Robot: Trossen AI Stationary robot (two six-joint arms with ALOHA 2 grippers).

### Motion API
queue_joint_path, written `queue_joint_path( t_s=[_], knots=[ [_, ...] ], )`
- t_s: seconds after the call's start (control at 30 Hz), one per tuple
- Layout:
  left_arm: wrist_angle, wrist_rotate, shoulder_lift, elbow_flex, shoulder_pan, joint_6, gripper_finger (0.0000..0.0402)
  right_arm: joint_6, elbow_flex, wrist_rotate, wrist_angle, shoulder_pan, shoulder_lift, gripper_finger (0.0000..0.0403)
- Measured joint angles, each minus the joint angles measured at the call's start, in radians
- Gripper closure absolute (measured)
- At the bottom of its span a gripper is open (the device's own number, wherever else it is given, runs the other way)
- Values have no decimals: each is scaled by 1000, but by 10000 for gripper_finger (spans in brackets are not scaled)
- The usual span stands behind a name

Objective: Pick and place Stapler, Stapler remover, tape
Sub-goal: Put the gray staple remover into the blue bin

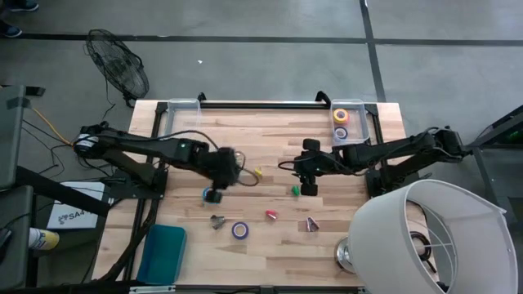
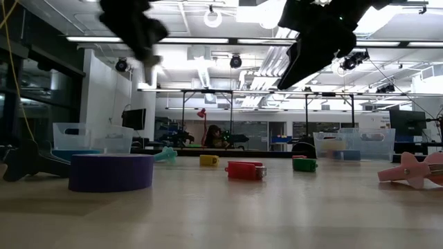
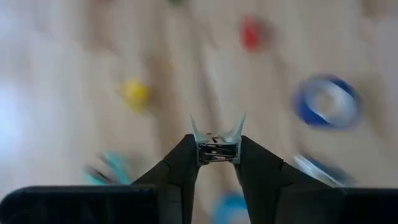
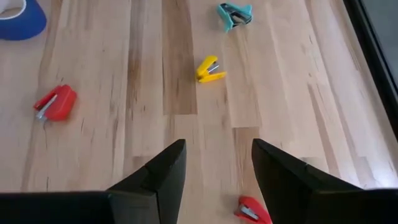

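Low view, nearest first:
- Purple tape [image 2: 111, 171] lies flat at lower left, closest to the camera.
- Pink stapler remover [image 2: 415, 169] lies at the right edge.
- Behind these, in a loose row at mid-frame: red stapler [image 2: 244, 170], green stapler [image 2: 303, 164], yellow stapler [image 2: 208, 160] and a teal remover [image 2: 165, 155], all apart from one another.
- Farthest back, a clear bin [image 2: 83, 137] stands at left and a second bin [image 2: 353, 144] at right.

High view:
- Second bin, upper right of the table [image 1: 245, 139], holds a yellow tape [image 1: 341, 115] and a blue tape [image 1: 341, 131].
- A grey remover [image 1: 216, 220] lies just left of the purple tape.

Grippers:
- Left gripper [image 3: 217, 151] is raised left of table centre. It is clenched on a small metal-clawed stapler remover [image 3: 217, 127], claws pointing forward past the fingertips.
- Right gripper [image 4: 217, 149] is right of centre, just beside the green stapler. Fingers are spread with bare wood between them, grasping nothing.
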Motion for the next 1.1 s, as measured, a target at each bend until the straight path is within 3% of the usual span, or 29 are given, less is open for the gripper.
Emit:
queue_joint_path(
  t_s=[0.23,0.47,0.83,1.1],
  knots=[
    [-264,176,-23,0,-134,-319,312,15,0,4,8,0,0,229],
    [-309,313,-23,0,-309,-736,312,33,0,3,8,0,0,230],
    [-292,308,-20,-66,-582,-1266,312,59,0,1,8,0,0,229],
    [-183,305,-20,-148,-672,-1480,312,56,0,1,8,0,0,229]
  ],
)
